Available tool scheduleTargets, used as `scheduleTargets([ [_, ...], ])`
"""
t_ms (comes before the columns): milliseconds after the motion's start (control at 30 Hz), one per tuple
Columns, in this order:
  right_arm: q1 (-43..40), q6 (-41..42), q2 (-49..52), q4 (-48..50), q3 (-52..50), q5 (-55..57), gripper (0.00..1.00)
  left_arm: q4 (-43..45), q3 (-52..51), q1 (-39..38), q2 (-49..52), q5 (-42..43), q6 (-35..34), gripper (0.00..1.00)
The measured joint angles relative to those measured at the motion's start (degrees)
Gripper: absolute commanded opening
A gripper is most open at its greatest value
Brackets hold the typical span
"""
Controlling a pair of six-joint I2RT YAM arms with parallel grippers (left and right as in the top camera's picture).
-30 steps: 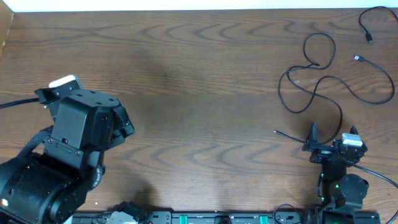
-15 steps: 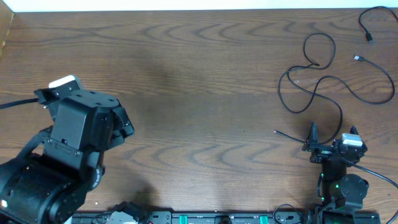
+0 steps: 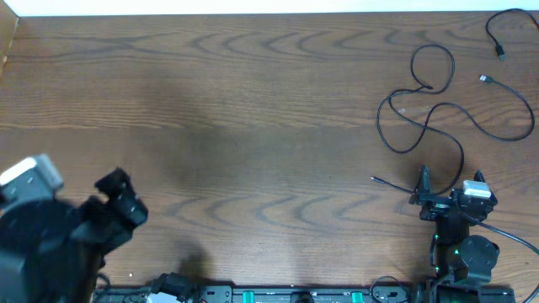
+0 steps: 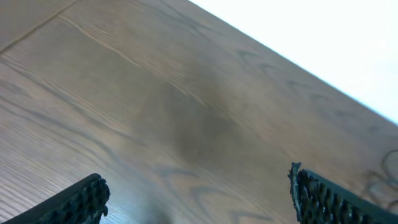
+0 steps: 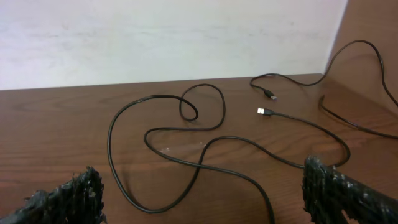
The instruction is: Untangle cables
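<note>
Thin black cables (image 3: 446, 103) lie in loose, crossing loops on the right side of the wooden table (image 3: 269, 101). One plug end (image 3: 484, 78) rests near the right edge. A second black cable (image 3: 500, 53) curls in the far right corner. My right gripper (image 3: 448, 183) stands open just in front of the loops with nothing in it. In the right wrist view the loops (image 5: 109, 149) spread ahead of the open gripper (image 5: 200, 180), and one strand runs between the fingers without being touched. Both plugs (image 5: 265, 111) lie beyond. My left gripper (image 3: 125, 200) is open at the front left, far from the cables, over bare wood (image 4: 196, 186).
A pale wall borders the table's far edge (image 3: 253, 7). The arms' bases and a rail of electronics (image 3: 295, 295) line the front edge. The right arm's own thicker black lead (image 3: 514, 240) trails off to the right.
The left arm has pulled back toward the front left corner and now looks blurred. The right arm and the cables have not moved.
</note>
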Motion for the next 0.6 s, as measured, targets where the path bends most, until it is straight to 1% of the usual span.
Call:
scheduleTargets([
  [200,0.00,0.00,0.00,0.00,0.00,0.00,0.99,1.11,-2.19,4.33,-5.16,4.33,0.00,0.95],
  [333,0.00,0.00,0.00,0.00,0.00,0.00,0.99,3.80,-6.51,6.43,-9.29,6.58,-0.02,0.95],
  [600,0.00,0.00,-0.13,0.02,0.00,0.00,0.99,14.29,-23.87,10.38,-22.49,11.17,-0.04,0.95],
])
